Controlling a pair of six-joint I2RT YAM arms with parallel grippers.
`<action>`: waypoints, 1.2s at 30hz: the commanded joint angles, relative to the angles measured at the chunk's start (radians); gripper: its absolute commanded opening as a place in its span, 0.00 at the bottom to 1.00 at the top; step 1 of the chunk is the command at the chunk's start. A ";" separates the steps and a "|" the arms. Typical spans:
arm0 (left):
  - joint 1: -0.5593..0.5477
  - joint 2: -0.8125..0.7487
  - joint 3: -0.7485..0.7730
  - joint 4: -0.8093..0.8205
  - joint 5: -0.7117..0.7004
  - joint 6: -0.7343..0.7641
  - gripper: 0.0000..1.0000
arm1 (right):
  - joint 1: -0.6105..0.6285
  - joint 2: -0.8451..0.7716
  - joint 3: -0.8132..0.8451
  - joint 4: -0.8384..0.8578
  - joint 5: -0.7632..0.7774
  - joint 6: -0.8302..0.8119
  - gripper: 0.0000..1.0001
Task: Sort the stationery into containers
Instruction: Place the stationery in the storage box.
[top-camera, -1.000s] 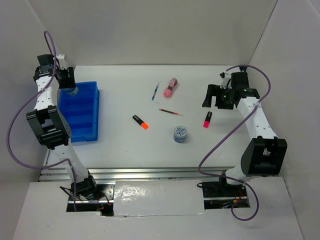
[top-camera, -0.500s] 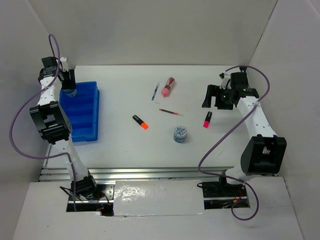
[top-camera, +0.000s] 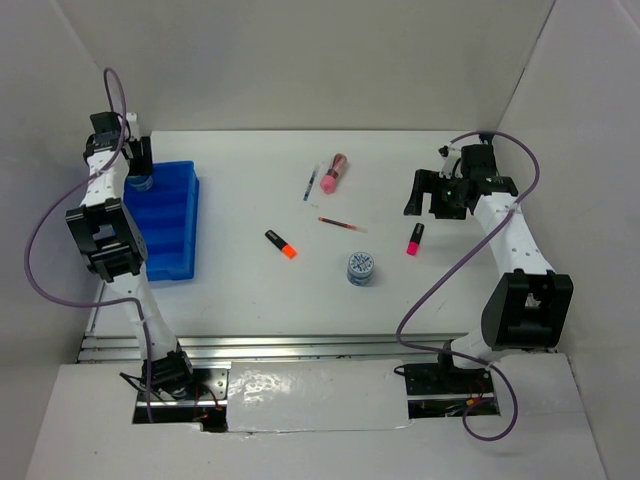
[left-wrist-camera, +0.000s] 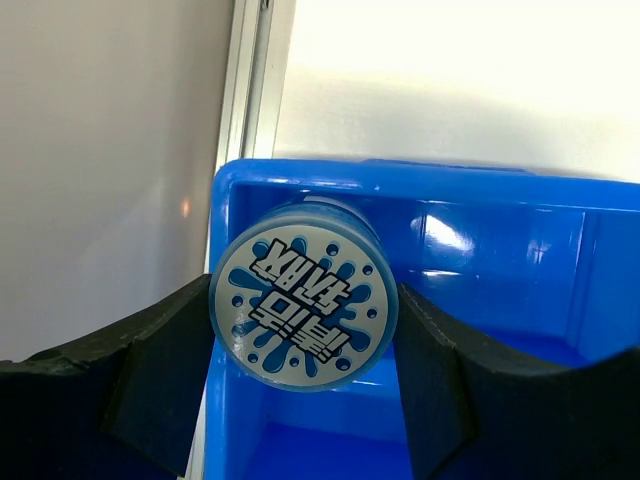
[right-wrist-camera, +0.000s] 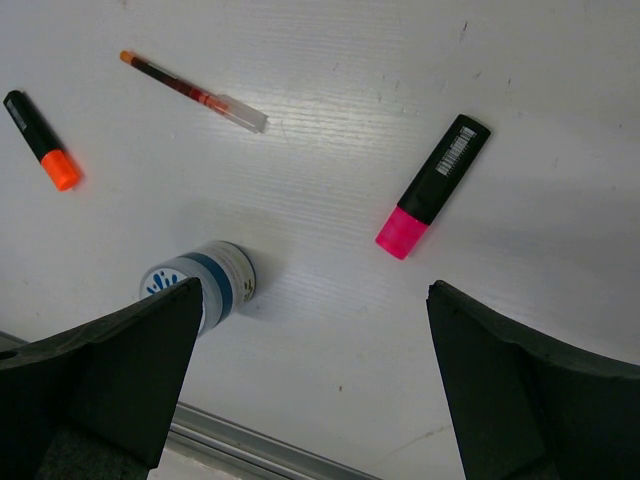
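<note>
**Desk:** What is the left side showing?

**Photographer:** The left gripper (left-wrist-camera: 303, 360) is clamped on a blue-white lidded tub (left-wrist-camera: 303, 300), one finger against each side. It holds the tub over the far corner compartment of the blue tray (top-camera: 165, 240). The tub looks to be just above or at the tray's rim. I judge this the placing step, with the tub not yet let go.

**Desk:** And the next move?

**Photographer:** Probably lower the tub past the rim, spread the jaws and lift straight out. The tray wall sits close to the outer finger, so there is little room on that side.

**Desk:** What is left on the tabletop (top-camera: 240, 290)?

**Photographer:** Moving right there is a black-orange highlighter (top-camera: 281, 244), then a blue pen (top-camera: 311, 183) just beside a pink marker (top-camera: 334, 172). A red pen (top-camera: 342, 224) comes next, then a second lidded tub (top-camera: 361, 267) and a black-pink highlighter (top-camera: 415, 240). All lie apart from the tray, so most of the sorting is undone.

**Desk:** The right arm?

**Photographer:** The right gripper (top-camera: 436, 200) hangs with its jaws spread wide and empty, near the black-pink highlighter. Nothing blocks its way down.
</note>
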 joint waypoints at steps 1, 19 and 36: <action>-0.014 0.024 0.054 0.051 -0.057 0.031 0.14 | 0.011 0.007 0.027 -0.019 -0.004 -0.013 1.00; -0.015 0.065 0.046 0.008 -0.100 0.017 0.51 | 0.009 0.006 0.035 -0.025 -0.001 -0.013 1.00; -0.014 -0.060 0.006 0.057 0.088 -0.052 0.88 | 0.009 -0.017 0.027 -0.025 -0.007 -0.013 1.00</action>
